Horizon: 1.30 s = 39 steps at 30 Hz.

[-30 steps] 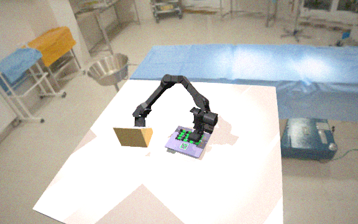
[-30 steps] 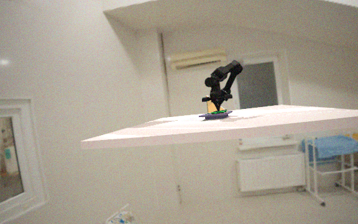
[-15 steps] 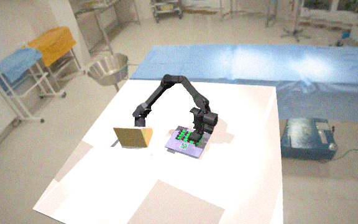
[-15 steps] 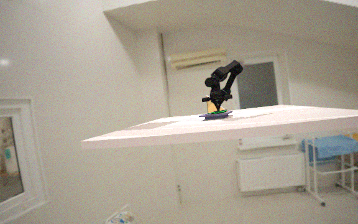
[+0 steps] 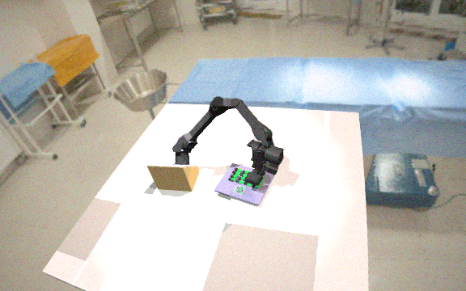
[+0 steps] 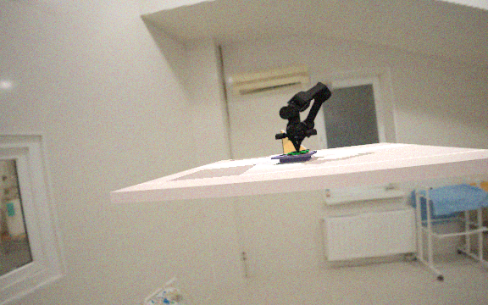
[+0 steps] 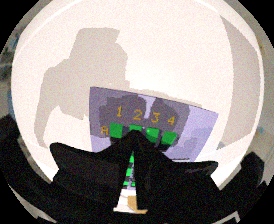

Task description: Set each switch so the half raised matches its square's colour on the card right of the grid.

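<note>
The lilac panel (image 5: pixel 226 191) (image 6: pixel 295 159) (image 7: pixel 204 121) lies on the table and bears a grid of green and dark switches. In the wrist view, row A shows green halves at column 1 (image 7: pixel 116 130), column 3 (image 7: pixel 152 134) and column 4 (image 7: pixel 168 138); column 2 is partly hidden by the fingertips. The small card (image 5: pixel 239 189) shows green and dark squares, too small to read surely. My gripper (image 5: pixel 254 180) (image 6: pixel 297 151) (image 7: pixel 134 133) is shut and empty, pointing down with its tips low over the far part of the grid, near column 2. It hides several switches; contact cannot be told.
A tan block (image 5: pixel 172 178) (image 6: pixel 287 146) stands beside the arm's base, on the card's side of the table. The arm (image 5: pixel 253 121) arches over the table from its base to the panel. A blue-draped table (image 5: pixel 257 81) stands behind.
</note>
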{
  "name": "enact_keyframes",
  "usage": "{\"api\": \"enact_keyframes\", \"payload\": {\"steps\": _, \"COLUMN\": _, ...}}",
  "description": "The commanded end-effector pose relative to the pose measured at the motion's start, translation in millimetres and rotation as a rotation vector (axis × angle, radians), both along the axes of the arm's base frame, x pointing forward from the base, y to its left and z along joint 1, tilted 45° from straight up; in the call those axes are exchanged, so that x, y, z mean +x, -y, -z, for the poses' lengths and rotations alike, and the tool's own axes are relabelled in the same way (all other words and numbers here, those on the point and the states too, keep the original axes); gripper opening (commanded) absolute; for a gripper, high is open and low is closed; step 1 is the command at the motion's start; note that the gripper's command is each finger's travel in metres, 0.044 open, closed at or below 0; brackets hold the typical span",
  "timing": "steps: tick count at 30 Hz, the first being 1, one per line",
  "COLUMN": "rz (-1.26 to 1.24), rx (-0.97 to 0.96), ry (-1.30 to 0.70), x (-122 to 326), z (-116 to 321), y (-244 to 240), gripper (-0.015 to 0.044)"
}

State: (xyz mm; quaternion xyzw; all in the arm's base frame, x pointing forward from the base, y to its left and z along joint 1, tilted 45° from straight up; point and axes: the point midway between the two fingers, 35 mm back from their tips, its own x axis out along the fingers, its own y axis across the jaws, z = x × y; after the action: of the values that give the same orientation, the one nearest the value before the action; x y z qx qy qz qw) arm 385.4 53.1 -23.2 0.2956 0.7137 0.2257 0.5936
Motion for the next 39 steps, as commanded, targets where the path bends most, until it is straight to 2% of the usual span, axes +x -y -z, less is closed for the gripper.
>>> {"api": "enact_keyframes", "payload": {"steps": 1, "rz": 0.005, "rx": -0.001, "ry": 0.004, "x": 2, "z": -10, "y": 10, "gripper": 0.0000}}
{"api": "enact_keyframes", "payload": {"steps": 5, "rz": 0.023, "rx": -0.004, "ry": 0.015, "x": 5, "z": -46, "y": 45, "gripper": 0.0000}}
{"api": "enact_keyframes", "payload": {"steps": 11, "rz": 0.023, "rx": -0.005, "ry": 0.015, "x": 0, "z": -46, "y": 46, "gripper": 0.0000}}
{"api": "enact_keyframes", "payload": {"steps": 20, "rz": 0.023, "rx": -0.005, "ry": 0.010, "x": -75, "z": -46, "y": 56, "gripper": 0.0000}}
{"api": "enact_keyframes", "payload": {"steps": 25, "rz": 0.021, "rx": -0.005, "ry": 0.009, "x": -77, "z": -43, "y": 54, "gripper": 0.0000}}
{"api": "enact_keyframes", "payload": {"steps": 29, "rz": 0.005, "rx": 0.000, "ry": -0.008, "x": -79, "z": -20, "y": 32, "gripper": 0.0000}}
{"api": "enact_keyframes", "payload": {"steps": 39, "rz": 0.005, "rx": 0.001, "ry": -0.008, "x": -81, "z": -13, "y": 25, "gripper": 0.0000}}
